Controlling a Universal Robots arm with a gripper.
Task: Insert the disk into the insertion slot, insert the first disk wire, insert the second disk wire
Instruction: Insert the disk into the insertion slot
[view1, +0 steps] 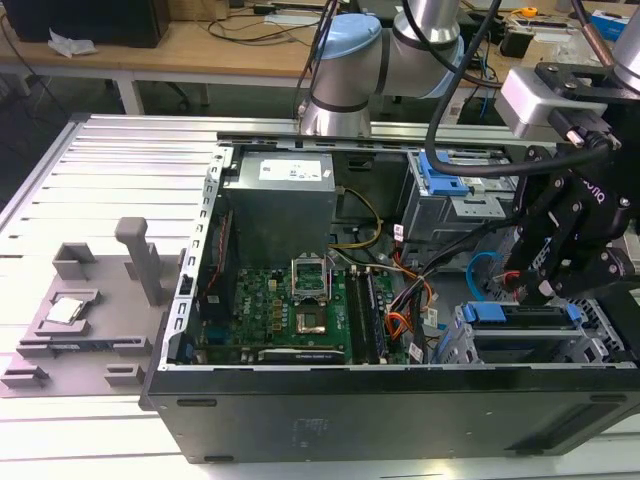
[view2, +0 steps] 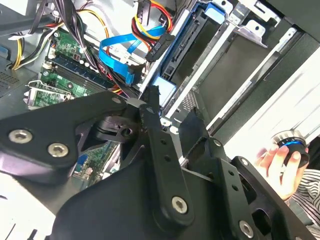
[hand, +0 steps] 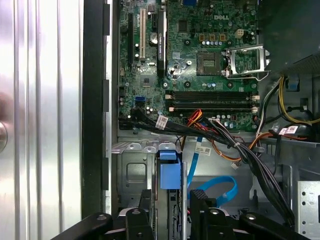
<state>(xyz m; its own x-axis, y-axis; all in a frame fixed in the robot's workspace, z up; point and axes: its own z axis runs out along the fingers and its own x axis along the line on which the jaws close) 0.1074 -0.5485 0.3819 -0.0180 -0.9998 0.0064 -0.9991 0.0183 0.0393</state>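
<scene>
Beneath pincer (view1: 545, 290), disk (view1: 520, 314) in insertion slot (view1: 606, 332)

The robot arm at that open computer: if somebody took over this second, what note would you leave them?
Gripper: open, holding nothing.
Disk: lying in the slot, at the exterior view's lower right; the jaws stand either side of its blue end.
Wires: blue cable hangs loose, its plug free; black plug sits by the disk's end, seated or not I cannot tell.
Done: disk appears inserted.
Left: the blue cable at least; check the black plug.
</scene>
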